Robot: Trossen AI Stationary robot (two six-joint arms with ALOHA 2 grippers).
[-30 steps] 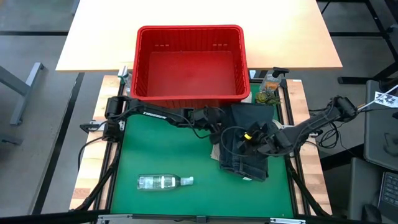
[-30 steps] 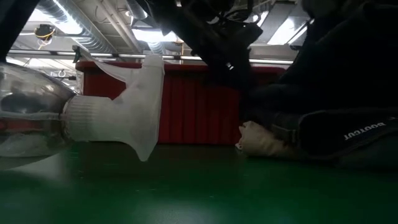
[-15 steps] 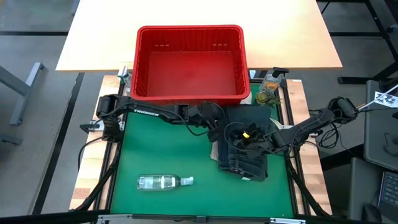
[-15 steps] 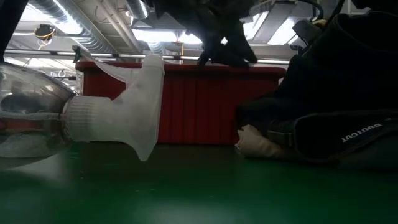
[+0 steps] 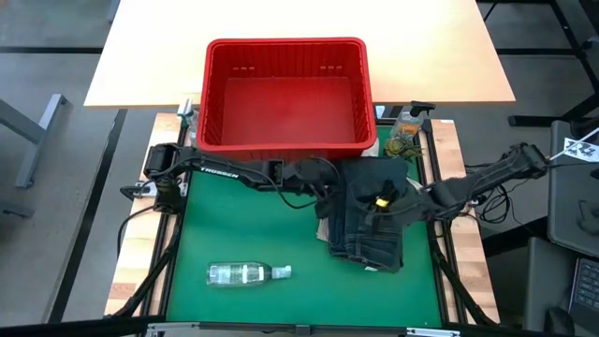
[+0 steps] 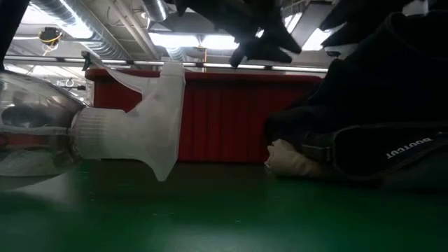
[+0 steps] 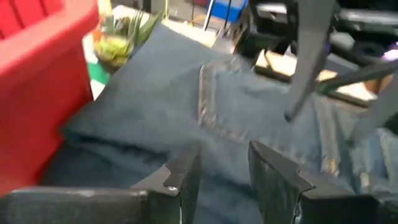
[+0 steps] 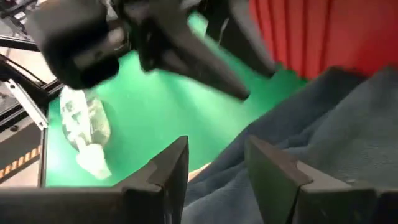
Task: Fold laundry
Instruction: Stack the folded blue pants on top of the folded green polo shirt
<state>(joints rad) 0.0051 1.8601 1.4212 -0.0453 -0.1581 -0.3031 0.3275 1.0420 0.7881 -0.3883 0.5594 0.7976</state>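
Dark blue denim jeans (image 5: pixel 367 223) folded on green mat (image 5: pixel 243 234); left gripper (image 7: pixel 222 163) and right gripper (image 8: pixel 214 163) above them, jaws spread (nothing pinched)

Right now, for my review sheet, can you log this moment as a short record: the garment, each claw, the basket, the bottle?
garment: dark blue denim jeans, partly folded, lying on the green mat in front of the basket
left claw: open, empty, over the jeans' left edge
right claw: open, empty, above the jeans' right side
basket: red slatted basket, nothing visible inside, behind the mat
bottle: clear plastic bottle, on its side at the mat's front, apart from the jeans
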